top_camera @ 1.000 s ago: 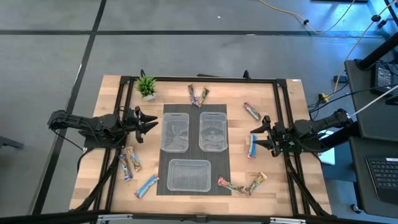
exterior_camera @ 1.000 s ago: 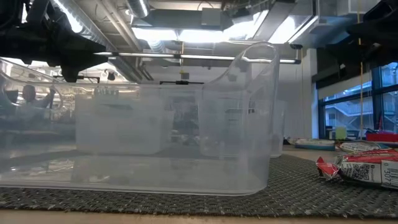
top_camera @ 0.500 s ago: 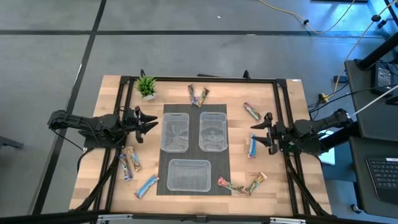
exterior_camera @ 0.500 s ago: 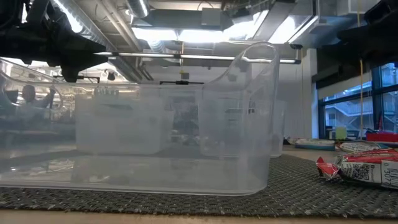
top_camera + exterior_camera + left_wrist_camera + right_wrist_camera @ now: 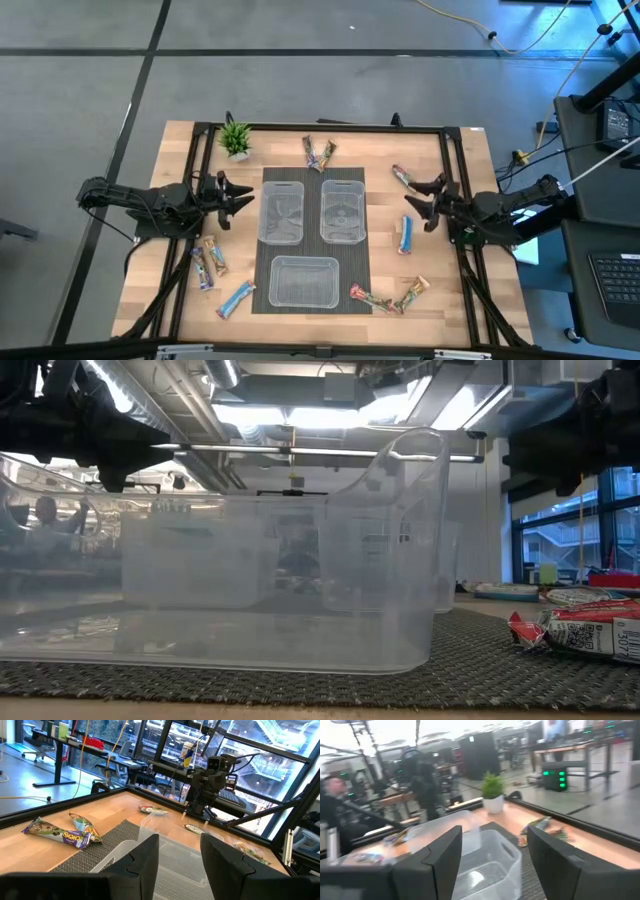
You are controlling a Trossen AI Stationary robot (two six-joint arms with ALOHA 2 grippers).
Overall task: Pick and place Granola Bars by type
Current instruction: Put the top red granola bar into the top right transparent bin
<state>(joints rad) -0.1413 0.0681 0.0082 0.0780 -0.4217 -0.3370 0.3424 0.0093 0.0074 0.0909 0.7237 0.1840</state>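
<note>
Several wrapped granola bars lie flat on the wooden table. Two [image 5: 318,154] are at the far edge, a red multicoloured one [image 5: 405,178] is far right, and a blue-white one [image 5: 405,235] is right of the bins. Two [image 5: 390,297] lie near right and three [image 5: 215,275] near left. My left gripper [image 5: 238,200] hovers open left of the bins, with nothing between its fingers [image 5: 180,865]. My right gripper [image 5: 425,200] hangs open above the table between the red bar and the blue-white bar, pointing at the bins [image 5: 495,865].
Three clear plastic bins [image 5: 281,212] [image 5: 343,210] [image 5: 305,280] stand on a dark mat [image 5: 262,290] in the table's middle. A small green potted plant [image 5: 236,140] sits at the far left corner. A black frame rail [image 5: 455,180] runs along the table's edges.
My right gripper has moved toward the table's far edge, away from the blue-white bar and toward the red bar, staying open. The blue-white bar stays on the table where it was.
</note>
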